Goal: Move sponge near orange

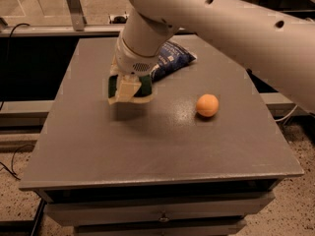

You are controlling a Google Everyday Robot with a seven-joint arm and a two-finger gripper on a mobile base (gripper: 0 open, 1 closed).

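Grasping sponge in clenched pincer, hanging above table, left of orange, apart.

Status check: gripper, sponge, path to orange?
Gripper above table, jaws shut on sponge, lifted. Orange apart, image-right. Nothing between; snack bag behind.
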